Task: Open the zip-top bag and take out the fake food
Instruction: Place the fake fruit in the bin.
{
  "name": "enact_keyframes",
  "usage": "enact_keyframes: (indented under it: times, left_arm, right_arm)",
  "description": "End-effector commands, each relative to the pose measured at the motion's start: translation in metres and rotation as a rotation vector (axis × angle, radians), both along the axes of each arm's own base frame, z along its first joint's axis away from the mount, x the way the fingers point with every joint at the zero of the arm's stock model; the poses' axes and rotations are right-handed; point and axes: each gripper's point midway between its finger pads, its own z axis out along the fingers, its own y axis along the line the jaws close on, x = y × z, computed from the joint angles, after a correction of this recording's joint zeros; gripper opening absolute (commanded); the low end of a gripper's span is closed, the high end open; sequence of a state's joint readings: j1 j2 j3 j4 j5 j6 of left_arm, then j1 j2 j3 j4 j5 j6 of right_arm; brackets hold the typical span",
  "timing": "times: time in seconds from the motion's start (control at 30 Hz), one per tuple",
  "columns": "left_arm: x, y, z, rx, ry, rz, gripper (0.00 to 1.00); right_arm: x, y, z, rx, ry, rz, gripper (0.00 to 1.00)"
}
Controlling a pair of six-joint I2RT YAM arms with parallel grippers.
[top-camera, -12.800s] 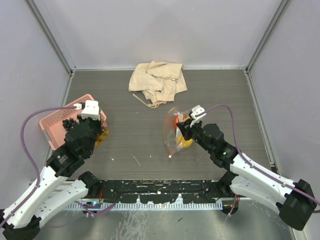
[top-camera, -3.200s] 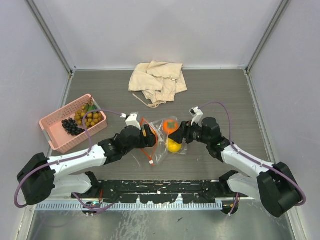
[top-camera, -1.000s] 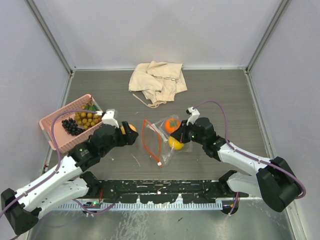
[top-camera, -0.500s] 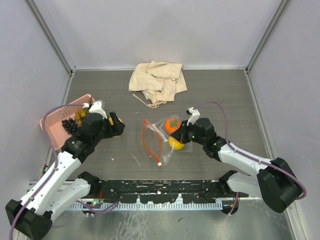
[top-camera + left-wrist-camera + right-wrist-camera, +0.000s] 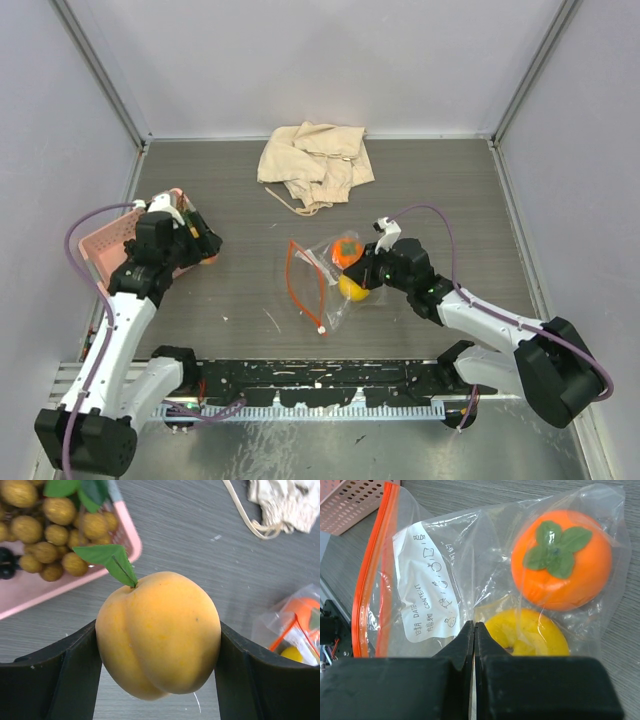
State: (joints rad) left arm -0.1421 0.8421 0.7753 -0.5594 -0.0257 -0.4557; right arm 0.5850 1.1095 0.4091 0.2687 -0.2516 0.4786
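Observation:
The zip-top bag (image 5: 312, 278) lies mid-table, its orange-red zip strip (image 5: 370, 580) standing apart at the mouth. Inside it sit an orange persimmon-like fruit (image 5: 560, 565) and a yellow lemon (image 5: 530, 632). My right gripper (image 5: 474, 627) is shut, pinching the bag's film beside the lemon. My left gripper (image 5: 158, 645) is closed on an orange-yellow peach (image 5: 160, 635) with a green leaf, held above the table just by the pink basket's (image 5: 65, 582) near rim. A tan berry cluster (image 5: 55, 530) and dark grapes (image 5: 5, 562) lie in that basket.
The pink mesh basket (image 5: 100, 245) stands at the left edge. A crumpled beige cloth (image 5: 313, 160) with a loose cord lies at the back centre. Grey walls close in the table on three sides.
My left arm has carried the peach away from the bag, leftwards to the basket's edge. The right gripper and the bag have come down lower.

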Motion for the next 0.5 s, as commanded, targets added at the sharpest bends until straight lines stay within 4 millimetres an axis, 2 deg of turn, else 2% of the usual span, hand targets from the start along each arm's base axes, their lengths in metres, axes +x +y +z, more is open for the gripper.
enact_keyframes:
  times: [0.0, 0.27, 0.47]
  left_arm:
    - [0.01, 0.021, 0.014, -0.01, -0.023, 0.033, 0.18]
    - [0.022, 0.077, 0.003, -0.062, 0.009, 0.23, 0.18]
    - [0.025, 0.122, 0.002, -0.075, 0.012, 0.413, 0.18]
  right_arm:
    - [0.008, 0.004, 0.024, 0.042, -0.1, 0.011, 0.03]
    - [0.007, 0.011, 0.035, 0.08, -0.137, 0.052, 0.03]
    - [0.006, 0.018, 0.029, 0.098, -0.131, 0.095, 0.04]
